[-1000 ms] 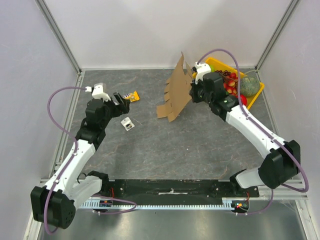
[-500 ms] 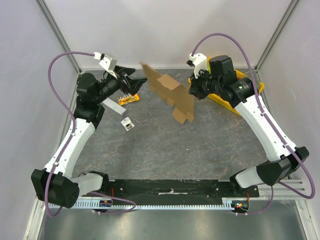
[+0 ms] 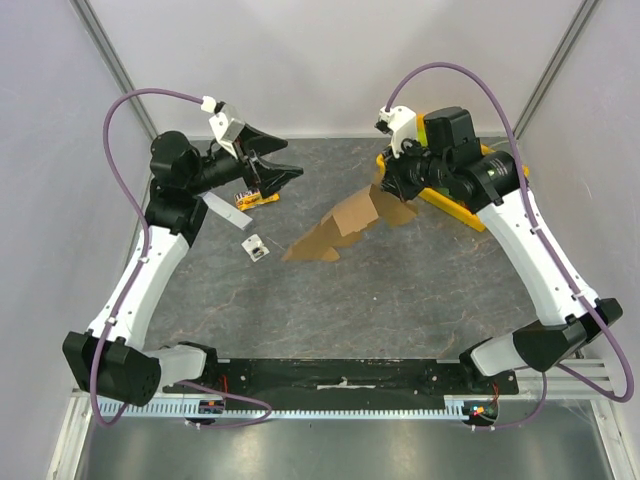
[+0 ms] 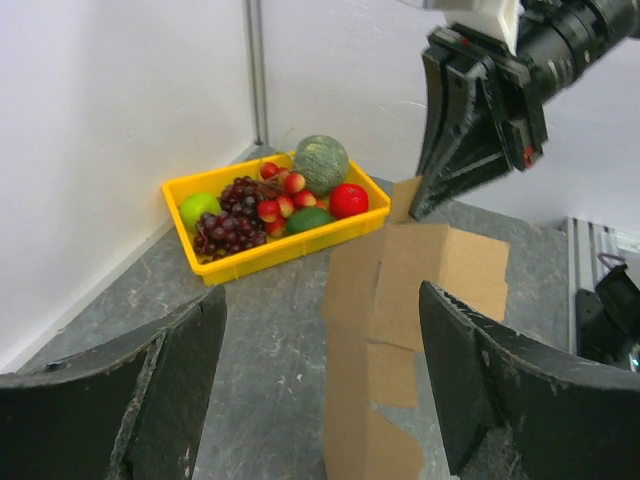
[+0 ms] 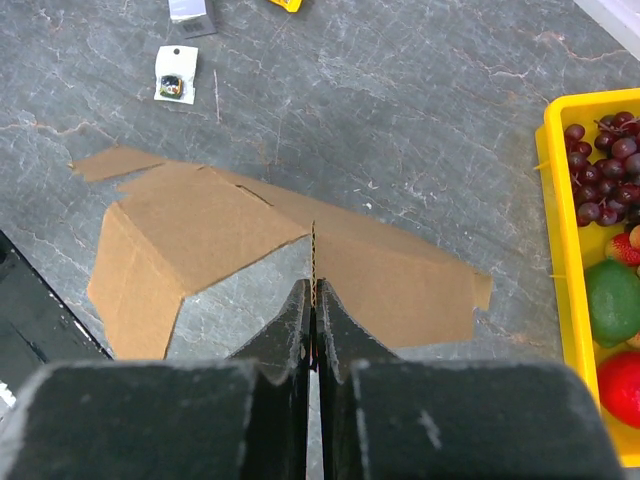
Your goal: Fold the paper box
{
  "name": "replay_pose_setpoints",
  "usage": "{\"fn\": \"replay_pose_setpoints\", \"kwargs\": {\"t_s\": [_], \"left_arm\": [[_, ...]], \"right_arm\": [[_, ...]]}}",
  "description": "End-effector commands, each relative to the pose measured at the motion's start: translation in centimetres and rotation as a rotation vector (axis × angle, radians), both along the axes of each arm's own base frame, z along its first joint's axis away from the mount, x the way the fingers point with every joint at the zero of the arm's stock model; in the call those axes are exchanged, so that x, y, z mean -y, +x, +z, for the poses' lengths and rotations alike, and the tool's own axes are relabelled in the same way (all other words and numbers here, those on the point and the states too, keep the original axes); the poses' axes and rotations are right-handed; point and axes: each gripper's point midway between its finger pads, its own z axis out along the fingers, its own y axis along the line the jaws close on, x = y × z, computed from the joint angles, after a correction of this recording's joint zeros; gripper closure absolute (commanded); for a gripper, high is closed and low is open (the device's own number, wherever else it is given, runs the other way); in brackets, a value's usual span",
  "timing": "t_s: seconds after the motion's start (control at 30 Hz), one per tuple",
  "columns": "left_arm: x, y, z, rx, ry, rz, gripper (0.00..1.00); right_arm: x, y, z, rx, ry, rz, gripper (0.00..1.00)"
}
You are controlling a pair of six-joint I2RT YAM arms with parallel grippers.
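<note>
The paper box is a flat brown creased cardboard sheet with flaps, held up at a slant over the middle of the table. My right gripper is shut on its upper right edge; the right wrist view shows the sheet's thin edge pinched between the closed fingers. In the left wrist view the sheet hangs in front of my left gripper. My left gripper is open and empty, raised at the back left, pointing toward the sheet and apart from it.
A yellow tray of fruit sits at the back right behind the right arm, also in the left wrist view. A small white block, a grey piece and a small yellow packet lie at the left.
The right gripper has swung the cardboard sheet down and to the left, so it slopes lower over the table. The left gripper has lifted and turned toward the sheet.
</note>
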Motion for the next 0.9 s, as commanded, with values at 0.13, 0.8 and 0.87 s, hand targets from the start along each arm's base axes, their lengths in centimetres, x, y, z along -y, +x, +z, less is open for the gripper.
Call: {"fn": "replay_pose_setpoints", "kwargs": {"t_s": [0.13, 0.8, 0.87], "left_arm": [[2.9, -2.8, 0.0, 0.12, 0.168, -0.031, 0.12], [10.5, -6.7, -5.9, 0.461, 0.381, 0.445, 0.0], [10.4, -6.2, -6.1, 0.513, 0.386, 0.542, 0.0]], "right_arm": [[-0.5, 0.3, 2.4, 0.005, 0.025, 0.005, 0.94], [-1.2, 1.1, -0.1, -0.082, 0.013, -0.002, 0.91], [-1.3, 1.1, -0.1, -0.085, 0.015, -0.001, 0.91]]}}
